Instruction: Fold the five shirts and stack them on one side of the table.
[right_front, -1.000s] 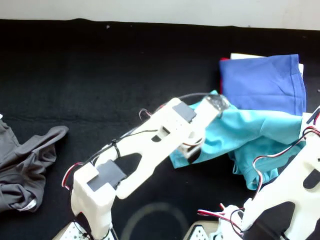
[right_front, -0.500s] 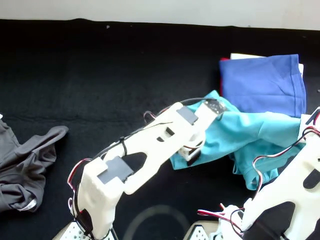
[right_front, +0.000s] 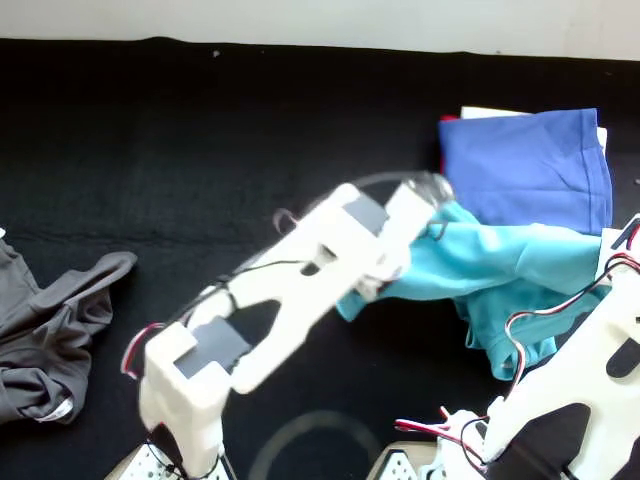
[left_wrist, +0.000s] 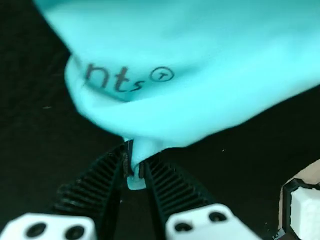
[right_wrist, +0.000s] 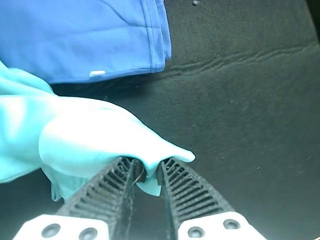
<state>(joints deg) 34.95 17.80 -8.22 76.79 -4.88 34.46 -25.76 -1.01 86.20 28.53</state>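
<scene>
A turquoise shirt (right_front: 500, 270) is stretched between both arms at the right of the black table. My left gripper (left_wrist: 135, 172) is shut on a pinch of its cloth (left_wrist: 200, 65); in the high view that arm (right_front: 300, 290) reaches across the middle. My right gripper (right_wrist: 147, 177) is shut on another edge of the same shirt (right_wrist: 85, 135). A folded blue shirt (right_front: 525, 165) lies on a stack at the far right, and shows beside the turquoise cloth as a blue shirt (right_wrist: 75, 35) in the right wrist view. A grey shirt (right_front: 45, 325) lies crumpled at the left edge.
White and red edges (right_front: 470, 113) of folded shirts peek from under the blue one. The right arm's white body (right_front: 570, 400) fills the near right corner. A pale wall (right_front: 320, 20) runs behind the table's far edge.
The left arm has lifted and pulled the turquoise shirt's left edge slightly up and back; the cloth's lower left part has risen off the table. The right arm has kept still.
</scene>
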